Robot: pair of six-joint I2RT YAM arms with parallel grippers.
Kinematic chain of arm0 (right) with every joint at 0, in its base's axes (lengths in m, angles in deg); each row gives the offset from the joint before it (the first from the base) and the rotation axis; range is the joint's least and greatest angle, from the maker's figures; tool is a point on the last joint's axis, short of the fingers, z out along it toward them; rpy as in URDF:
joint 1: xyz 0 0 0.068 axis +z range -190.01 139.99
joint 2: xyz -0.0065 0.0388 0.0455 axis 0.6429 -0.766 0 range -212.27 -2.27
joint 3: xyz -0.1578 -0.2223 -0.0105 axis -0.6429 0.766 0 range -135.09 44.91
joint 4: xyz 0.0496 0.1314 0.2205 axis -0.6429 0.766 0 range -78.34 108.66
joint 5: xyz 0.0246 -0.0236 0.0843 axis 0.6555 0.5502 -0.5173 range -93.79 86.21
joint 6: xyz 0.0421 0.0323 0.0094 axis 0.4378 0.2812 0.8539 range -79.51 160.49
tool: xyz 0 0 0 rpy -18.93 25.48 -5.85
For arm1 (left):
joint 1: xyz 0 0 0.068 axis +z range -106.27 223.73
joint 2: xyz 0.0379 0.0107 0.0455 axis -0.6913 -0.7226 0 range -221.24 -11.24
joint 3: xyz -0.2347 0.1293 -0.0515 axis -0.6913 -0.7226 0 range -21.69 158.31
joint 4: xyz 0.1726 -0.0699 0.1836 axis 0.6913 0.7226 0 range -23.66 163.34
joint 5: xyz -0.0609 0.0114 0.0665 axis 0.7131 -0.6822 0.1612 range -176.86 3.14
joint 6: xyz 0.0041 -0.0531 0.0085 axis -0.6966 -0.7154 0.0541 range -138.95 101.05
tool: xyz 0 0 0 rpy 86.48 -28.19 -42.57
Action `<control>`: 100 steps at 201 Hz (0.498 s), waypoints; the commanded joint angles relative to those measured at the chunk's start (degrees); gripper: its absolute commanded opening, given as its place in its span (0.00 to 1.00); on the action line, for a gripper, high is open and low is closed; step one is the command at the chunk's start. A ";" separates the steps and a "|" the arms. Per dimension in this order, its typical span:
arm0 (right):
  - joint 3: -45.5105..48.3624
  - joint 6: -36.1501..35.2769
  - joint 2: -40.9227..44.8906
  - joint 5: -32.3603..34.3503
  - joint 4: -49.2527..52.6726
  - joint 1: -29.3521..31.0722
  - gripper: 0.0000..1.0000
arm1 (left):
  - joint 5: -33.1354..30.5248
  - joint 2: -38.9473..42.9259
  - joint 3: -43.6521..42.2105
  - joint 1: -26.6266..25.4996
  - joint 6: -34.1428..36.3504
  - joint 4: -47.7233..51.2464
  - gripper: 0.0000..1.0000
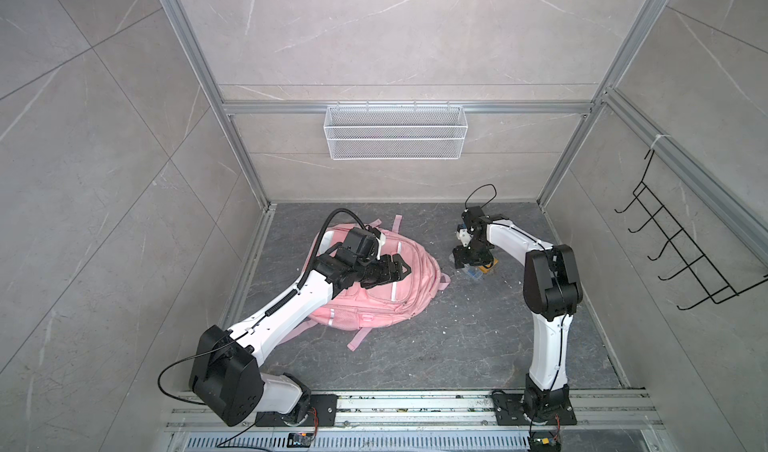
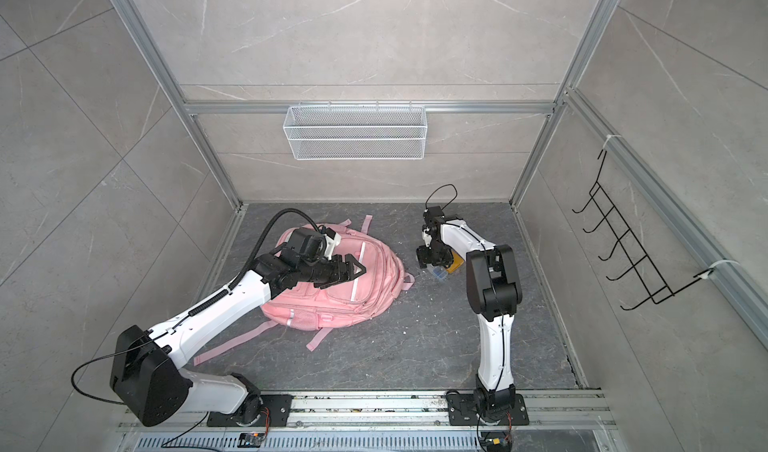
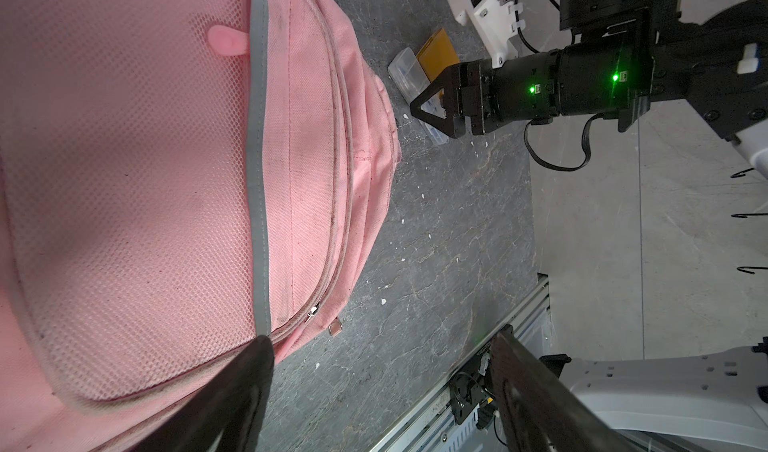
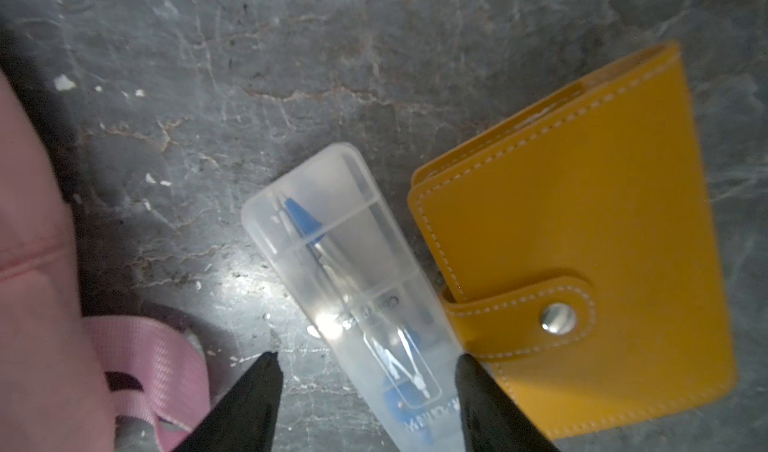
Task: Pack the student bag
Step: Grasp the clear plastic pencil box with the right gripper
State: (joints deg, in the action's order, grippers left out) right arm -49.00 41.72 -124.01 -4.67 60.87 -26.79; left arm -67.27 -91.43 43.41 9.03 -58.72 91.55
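Right gripper (image 4: 366, 357): we log jaws apart astride case (image 4: 340, 262), not gripping. Left gripper (image 1: 401, 269): spread, empty, above bag (image 1: 374, 304). Unpacked: case, wallet (image 4: 582, 229); bag seems zipped; packing all ahead.

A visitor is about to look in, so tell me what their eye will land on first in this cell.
The pink student bag lies flat on the dark floor left of centre, with the left end effector hanging open above it. To its right, the right end effector straddles, jaws apart, a clear plastic case beside a mustard-yellow wallet. A white wire basket hangs high at the back.
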 commanded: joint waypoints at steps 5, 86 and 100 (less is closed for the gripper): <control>3.02 -0.80 -1.38 3.08 1.33 0.67 0.70 | 0.60 -1.41 2.65 0.51 -0.83 -1.35 0.84; -1.37 -0.73 -4.01 2.51 3.95 1.60 0.74 | 0.49 -2.16 1.69 1.43 -1.89 -3.15 0.83; -1.19 -0.54 -3.99 2.14 4.05 2.15 0.74 | 0.36 -2.27 1.88 1.56 -2.05 -3.20 0.83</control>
State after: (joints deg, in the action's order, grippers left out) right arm -49.43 41.70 -126.41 -2.05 62.86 -25.86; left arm -67.29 -93.46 44.02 10.04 -59.81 90.11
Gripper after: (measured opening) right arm 0.738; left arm 0.831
